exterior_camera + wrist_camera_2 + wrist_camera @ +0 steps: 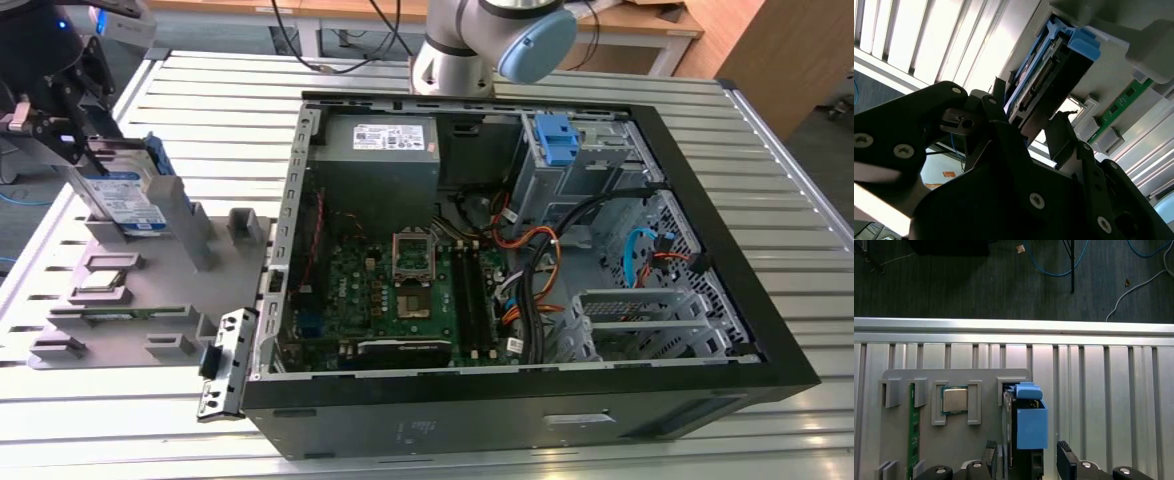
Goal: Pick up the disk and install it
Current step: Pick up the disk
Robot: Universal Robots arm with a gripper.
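Observation:
The disk [130, 200] is a silver drive with a white-and-blue label in a blue carrier frame. It stands on edge in a slot of the grey fixture [127, 300] at the exterior view's left. My gripper [91, 152] is at the disk's upper end. In the first wrist view the black fingers [1066, 462] stand on either side of the disk [1026, 425], with a visible gap on one side. In the second wrist view the gripper [1031, 122] is open around the disk's connector end [1046, 75], and light shows between one finger and the drive.
An open computer case [747, 300] lies on the slatted metal table [774, 130]. It holds a motherboard [400, 280], a grey power supply [380, 150], cables and a blue bracket [558, 140]. The fixture also carries a processor chip [955, 400] and a green memory stick [914, 435].

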